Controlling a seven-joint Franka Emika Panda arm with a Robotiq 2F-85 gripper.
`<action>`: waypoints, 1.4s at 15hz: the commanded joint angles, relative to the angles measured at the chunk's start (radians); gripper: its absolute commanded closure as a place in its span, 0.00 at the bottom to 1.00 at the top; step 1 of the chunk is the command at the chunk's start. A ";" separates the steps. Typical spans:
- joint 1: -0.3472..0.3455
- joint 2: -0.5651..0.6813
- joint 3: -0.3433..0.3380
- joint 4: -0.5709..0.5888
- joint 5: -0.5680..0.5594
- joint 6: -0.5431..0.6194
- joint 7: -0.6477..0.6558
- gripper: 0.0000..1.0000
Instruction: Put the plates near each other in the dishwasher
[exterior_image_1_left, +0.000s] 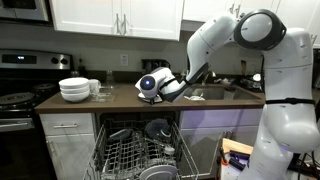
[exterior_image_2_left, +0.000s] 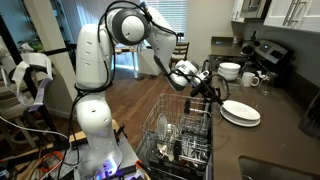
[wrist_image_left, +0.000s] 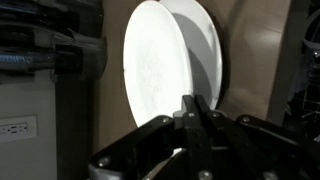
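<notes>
Two white plates (exterior_image_2_left: 241, 113) lie stacked, faces up, the top one tilted up at the hand's side, on the worktop (exterior_image_2_left: 275, 135) just right of the open dishwasher (exterior_image_2_left: 183, 140). Being round, they show no long axis. The hand (exterior_image_2_left: 213, 94) has its fingers (wrist_image_left: 196, 112) pinched together on the plates' left rim.

Bowls (exterior_image_2_left: 229, 70) + mugs (exterior_image_2_left: 251, 78) nr plates (exterior_image_2_left: 241, 113)

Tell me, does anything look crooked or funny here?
Nothing is spilled or broken. The two white plates on the counter do not sit square: in the wrist view the front plate sits sideways off the back plate. The gripper is shut on the front plate's rim.
</notes>
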 joint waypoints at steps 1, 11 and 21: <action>0.016 -0.066 0.018 -0.029 0.025 -0.020 -0.021 0.97; 0.058 -0.134 0.038 -0.060 0.018 -0.096 -0.005 0.97; 0.087 -0.254 0.080 -0.134 0.112 -0.098 -0.036 0.97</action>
